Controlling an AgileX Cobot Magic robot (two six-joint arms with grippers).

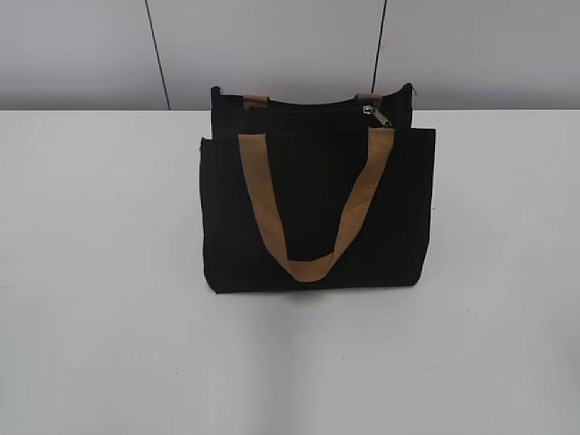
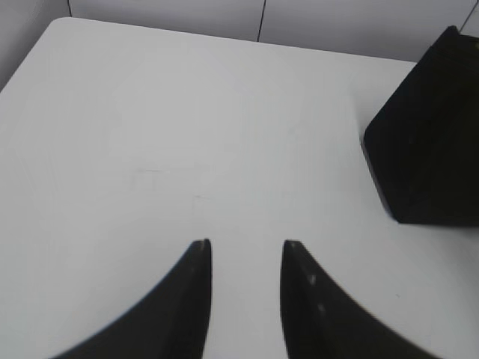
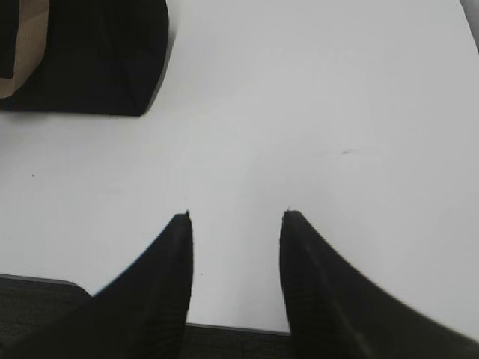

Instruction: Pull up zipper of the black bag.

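Note:
The black bag (image 1: 313, 204) stands upright in the middle of the white table, its front tan handle (image 1: 313, 208) hanging down over the front panel. The zipper runs along its top edge, with the silver pull tab (image 1: 375, 114) near the right end. Neither arm shows in the exterior view. My left gripper (image 2: 247, 243) is open and empty over bare table, with the bag's side (image 2: 430, 142) at its upper right. My right gripper (image 3: 236, 215) is open and empty near the table's front edge, with a corner of the bag (image 3: 90, 56) at its upper left.
The white table (image 1: 100, 272) spreads wide on both sides of the bag. A grey panelled wall (image 1: 272, 45) stands behind it. The table's front edge (image 3: 239, 327) shows below the right gripper.

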